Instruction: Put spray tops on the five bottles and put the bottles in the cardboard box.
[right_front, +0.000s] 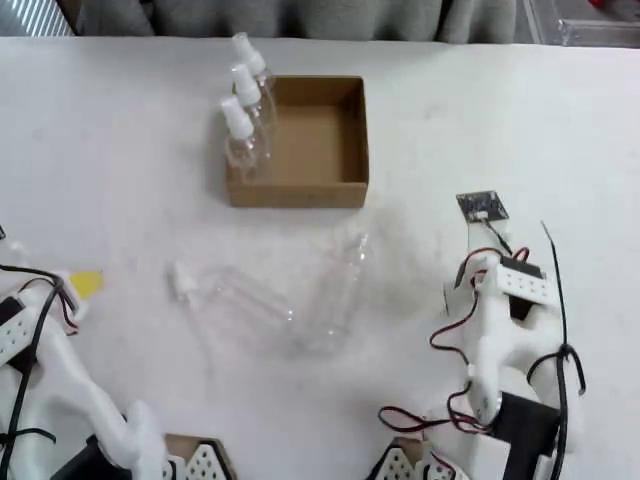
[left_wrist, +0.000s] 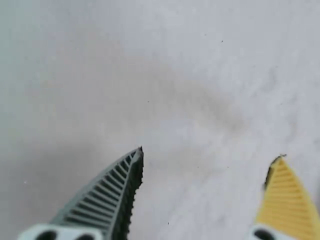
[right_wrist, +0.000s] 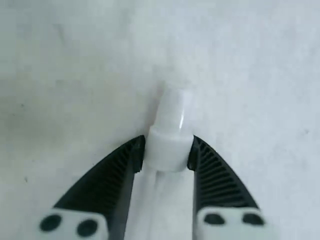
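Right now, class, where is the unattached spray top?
In the right wrist view, the spray top is clamped between the fingers of the right gripper, over the white table.

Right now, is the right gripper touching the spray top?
Touching. In the right wrist view the right gripper clamps the spray top, no gap on either side.

- Robotics lab bench, I'd say: white worktop (right_front: 120, 150), left arm (right_front: 60, 385) and right arm (right_front: 495, 330) in the lower corners.
- Loose wires (right_front: 440, 335) and a bare circuit board (right_front: 482, 206), mid right.
- Grey curtain (right_front: 330, 18) along the top edge.
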